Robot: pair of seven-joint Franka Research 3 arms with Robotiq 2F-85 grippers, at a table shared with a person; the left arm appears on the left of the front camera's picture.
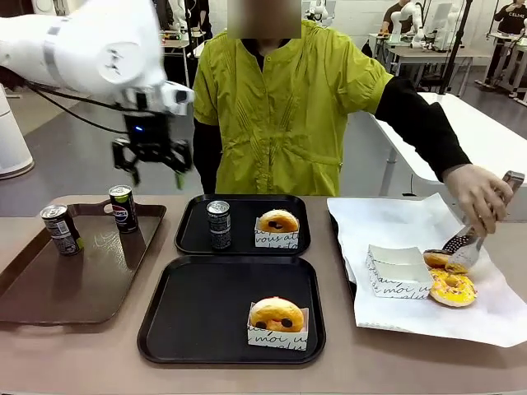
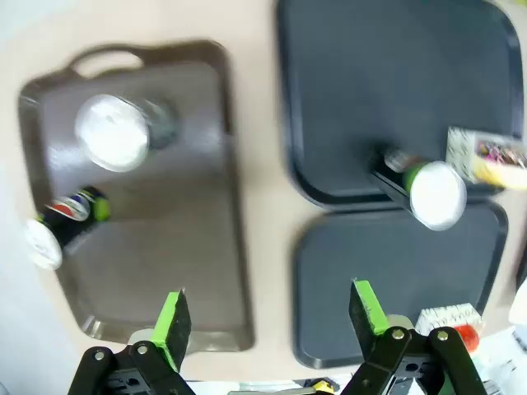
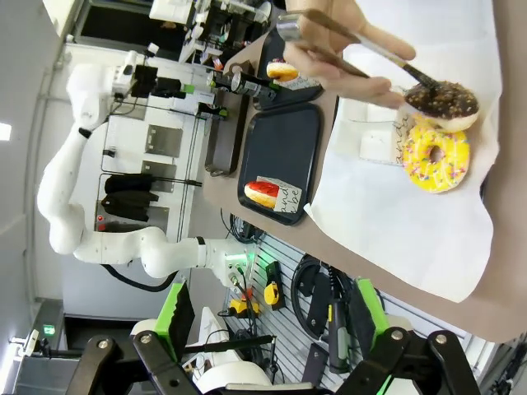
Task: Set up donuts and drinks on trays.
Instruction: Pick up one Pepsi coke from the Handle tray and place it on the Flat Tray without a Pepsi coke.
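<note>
Two black trays lie mid-table. The far tray (image 1: 193,234) (image 2: 370,74) holds a drink can (image 1: 218,224) (image 2: 430,191) and a sleeved donut (image 1: 277,222) (image 2: 486,156). The near tray (image 1: 198,317) (image 2: 370,263) (image 3: 288,148) holds one sleeved donut (image 1: 277,317) (image 3: 263,193). Two more cans (image 1: 60,229) (image 1: 123,207) (image 2: 115,132) stand on a brown tray (image 1: 90,284) (image 2: 189,214). My left gripper (image 1: 152,163) (image 2: 270,317) hangs open and empty above the gap between the brown tray and the far black tray. My right gripper (image 3: 272,309) is open, well away from the table.
At the right, white paper (image 1: 395,226) carries an empty sleeve (image 1: 399,271), a yellow sprinkled donut (image 1: 451,288) (image 3: 436,156) and a chocolate donut (image 3: 440,100). The person's hand (image 1: 478,193) grips the chocolate donut with metal tongs (image 1: 465,247).
</note>
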